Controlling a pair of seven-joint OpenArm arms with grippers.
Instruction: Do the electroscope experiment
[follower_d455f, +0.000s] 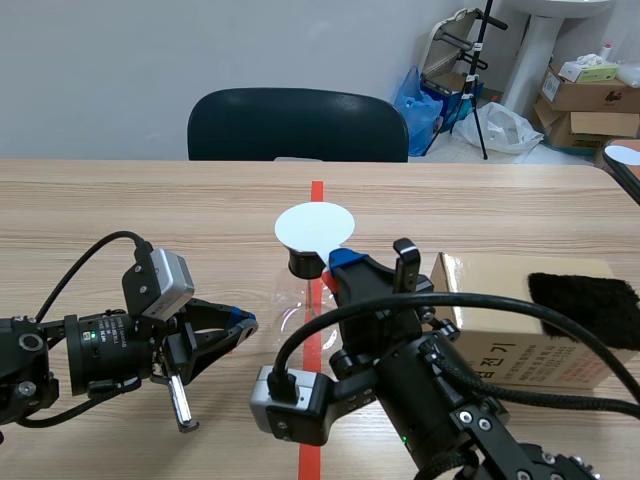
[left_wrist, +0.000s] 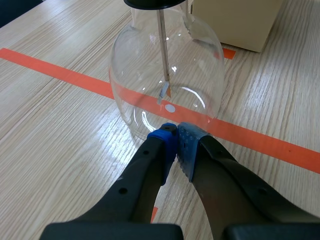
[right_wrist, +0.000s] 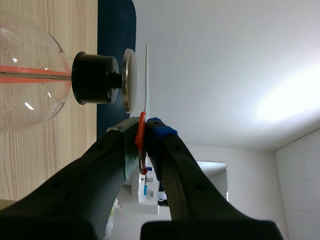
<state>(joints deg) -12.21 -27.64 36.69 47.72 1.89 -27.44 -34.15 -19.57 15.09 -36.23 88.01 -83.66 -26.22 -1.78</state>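
The electroscope, a clear glass flask (follower_d455f: 292, 305) with a black stopper (follower_d455f: 305, 262), stands on the orange tape line mid-table. My right gripper (follower_d455f: 338, 262) is shut on the red handle (right_wrist: 141, 135) of a thin white disc (follower_d455f: 315, 225). It holds that disc flat just over the electroscope's metal top plate (right_wrist: 129, 80); whether they touch cannot be told. The left gripper (left_wrist: 176, 139) is shut on nothing, its tips low beside the flask's (left_wrist: 150, 65) base. Inside the flask, a metal rod ends in small foil leaves (left_wrist: 164, 92).
A cardboard box (follower_d455f: 520, 340) with a black fur cloth (follower_d455f: 585, 295) on top stands right of the flask, close behind my right arm. A dark chair (follower_d455f: 297, 125) is at the table's far edge. Another white disc (follower_d455f: 625, 155) lies at the far right.
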